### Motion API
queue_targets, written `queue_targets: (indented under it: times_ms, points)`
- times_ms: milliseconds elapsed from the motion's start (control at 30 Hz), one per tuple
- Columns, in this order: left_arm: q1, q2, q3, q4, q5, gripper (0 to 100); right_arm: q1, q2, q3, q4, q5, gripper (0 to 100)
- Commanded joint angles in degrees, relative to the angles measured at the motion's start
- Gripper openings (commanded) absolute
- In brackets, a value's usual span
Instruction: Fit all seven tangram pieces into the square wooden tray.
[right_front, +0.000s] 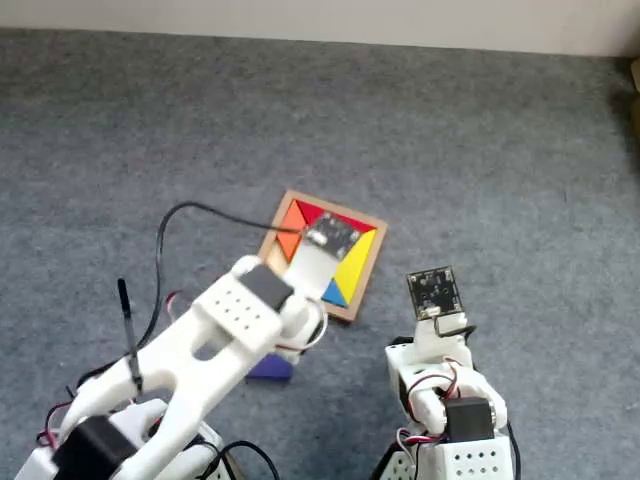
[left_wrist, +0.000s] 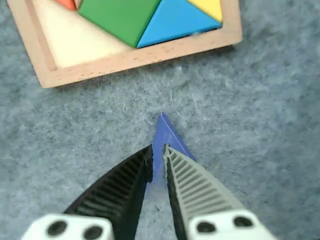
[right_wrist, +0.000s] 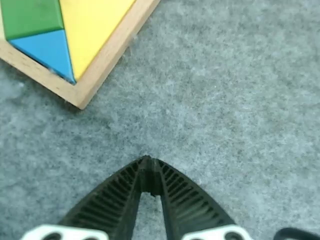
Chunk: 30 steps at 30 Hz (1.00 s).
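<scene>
**Left gripper hovers over dark blue piece just short of the tray**

The left gripper (left_wrist: 158, 151) is nearly closed, its jaws empty above a dark blue tangram piece (left_wrist: 167, 134) whose pointed tip sticks out beyond the fingertips toward the square wooden tray (left_wrist: 140, 57); piece and tray are apart, with grey carpet (left_wrist: 260, 125) between them; inside the tray lie a green piece (left_wrist: 122, 17), a light blue triangle (left_wrist: 177, 17) and a yellow piece (left_wrist: 207, 6), beside a bare corner; the right gripper (right_wrist: 150, 164) is closed on nothing, over carpet near a tray corner.

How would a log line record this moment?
left pincer: empty above dark blue piece, beside tray | right pincer: shut, empty | tray: partly filled
</scene>
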<state>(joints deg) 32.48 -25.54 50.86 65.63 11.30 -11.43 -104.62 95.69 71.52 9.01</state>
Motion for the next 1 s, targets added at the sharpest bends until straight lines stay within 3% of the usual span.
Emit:
queue_targets:
  times_ms: [0,133,300,533,967]
  points:
    - [-2.4,-5.8,8.5,-9.0,-1.1,6,-0.2,-1.2,8.6,0.5,-0.2,0.5]
    - [-5.1,-8.6,12.5,-12.7,-1.2,8,-0.2,-1.2,8.6,0.5,-0.2,0.5]
    - [-5.6,-9.3,8.0,-2.2,-3.2,28,-0.2,-1.2,8.6,0.5,-0.2,0.5]
    - [-5.6,-9.2,6.4,1.3,-3.6,28,-0.2,-1.2,8.6,0.5,-0.2,0.5]
    - [-5.2,-9.1,12.6,-4.8,-3.6,28,-0.2,-1.2,8.6,0.5,-0.2,0.5]
